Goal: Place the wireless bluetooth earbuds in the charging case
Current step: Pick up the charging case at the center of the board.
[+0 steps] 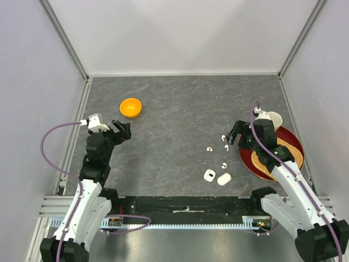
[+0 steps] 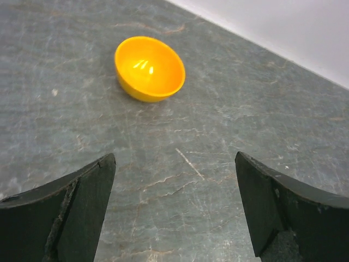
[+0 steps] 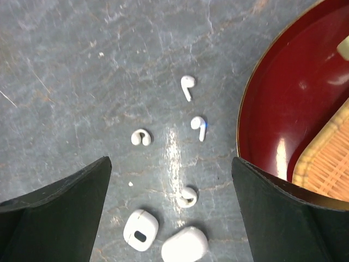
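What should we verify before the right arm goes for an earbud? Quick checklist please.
1. Right hand open and empty: ok.
2. Left hand open and empty, off by the orange bowl: ok.
3. Four earbuds loose on the table, none touching another: ok.
4. White cases in view below the earbuds: ok.
5. Case lids open for loading: no.
6. Red tray not touching any earbud: ok.

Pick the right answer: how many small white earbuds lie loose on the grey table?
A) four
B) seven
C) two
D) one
A: the right wrist view shows four earbuds lying apart from each other on the table, all of them outside the two white cases.
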Available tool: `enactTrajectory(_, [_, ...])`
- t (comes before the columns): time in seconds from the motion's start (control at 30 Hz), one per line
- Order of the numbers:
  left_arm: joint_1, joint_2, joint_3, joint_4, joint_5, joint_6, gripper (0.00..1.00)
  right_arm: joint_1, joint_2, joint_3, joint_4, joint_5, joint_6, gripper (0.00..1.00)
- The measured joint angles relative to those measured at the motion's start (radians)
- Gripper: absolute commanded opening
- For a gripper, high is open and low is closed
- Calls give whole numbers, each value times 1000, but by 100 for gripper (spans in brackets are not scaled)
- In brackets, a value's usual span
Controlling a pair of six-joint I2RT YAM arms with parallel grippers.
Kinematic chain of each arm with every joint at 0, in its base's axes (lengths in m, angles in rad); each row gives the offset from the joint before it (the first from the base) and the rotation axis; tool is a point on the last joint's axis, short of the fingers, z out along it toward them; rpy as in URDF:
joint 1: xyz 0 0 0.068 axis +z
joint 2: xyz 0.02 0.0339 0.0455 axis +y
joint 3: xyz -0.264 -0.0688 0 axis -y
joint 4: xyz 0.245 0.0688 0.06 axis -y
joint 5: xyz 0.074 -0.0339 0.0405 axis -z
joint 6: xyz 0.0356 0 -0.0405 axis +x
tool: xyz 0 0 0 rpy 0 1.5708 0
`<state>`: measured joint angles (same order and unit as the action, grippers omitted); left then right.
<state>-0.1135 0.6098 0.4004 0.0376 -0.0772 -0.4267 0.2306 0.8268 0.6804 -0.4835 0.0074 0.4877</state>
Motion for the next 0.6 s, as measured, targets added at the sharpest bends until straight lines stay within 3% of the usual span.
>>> enactTrajectory(0.23, [0,14,69,-179,-60,-91,99,106,73,61,-136,78,33,98])
enactTrajectory(0.43, [0,-17,61,-189,-2,-111,100,178,79,100,-209,134,89,98])
enactTrajectory(0.6, [0,-13,63,-169,34,-109,100,187,-29,92,-259,158,169,98])
